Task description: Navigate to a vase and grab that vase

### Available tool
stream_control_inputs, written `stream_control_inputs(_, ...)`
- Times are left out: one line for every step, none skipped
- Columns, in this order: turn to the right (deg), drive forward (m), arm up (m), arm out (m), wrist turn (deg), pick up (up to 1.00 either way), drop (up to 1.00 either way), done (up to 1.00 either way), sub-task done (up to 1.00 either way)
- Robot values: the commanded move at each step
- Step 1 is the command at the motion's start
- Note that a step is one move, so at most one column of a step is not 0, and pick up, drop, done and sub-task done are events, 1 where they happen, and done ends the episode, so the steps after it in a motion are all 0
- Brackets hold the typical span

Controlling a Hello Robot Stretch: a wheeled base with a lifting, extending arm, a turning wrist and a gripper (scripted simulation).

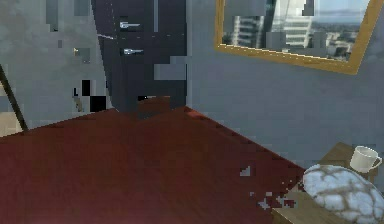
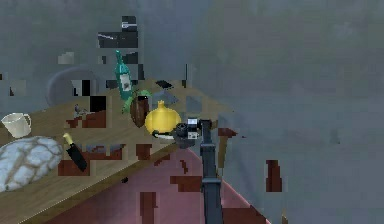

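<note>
Reading the forward view from its left, a dark cabinet [image 1: 140,50] is seen against the wall, then a framed city picture [image 1: 295,30], and at the lower right a wooden table [image 1: 335,153] on which a white mug [image 1: 365,158] and a pale round loaf [image 1: 340,190] are set.

In the arm side view the same two lie at the table's left end, with a small dark and yellow object [image 2: 73,150] just beside the loaf, well apart from where the arm works. Farther along, a green bottle [image 2: 123,75] stands upright toward the back. A dark brown rounded object [image 2: 140,110] is set just beside the yellow vase [image 2: 160,119], whose squat round body rests on the tabletop near the edge.

That edge position is judged to be why the arm [image 2: 208,180] is stretched only as far as the table's rim. The gripper [image 2: 181,131] is found at the vase's right side, level with its belly, as a grasp around the body would require. Because the vase stands on the table at the fingers, it cannot be told whether anything is held, or whether contact is made.
</note>
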Motion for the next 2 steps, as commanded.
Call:
stream_control_inputs(0.0, 0.00, 0.10, 0.00, 0.0, 0.00, 0.00, 0.00, 0.00)
stream_control_inputs(0.0, 0.00, 0.00, 0.00, 0.0, 0.00, 0.00, 1.00, 0.00)
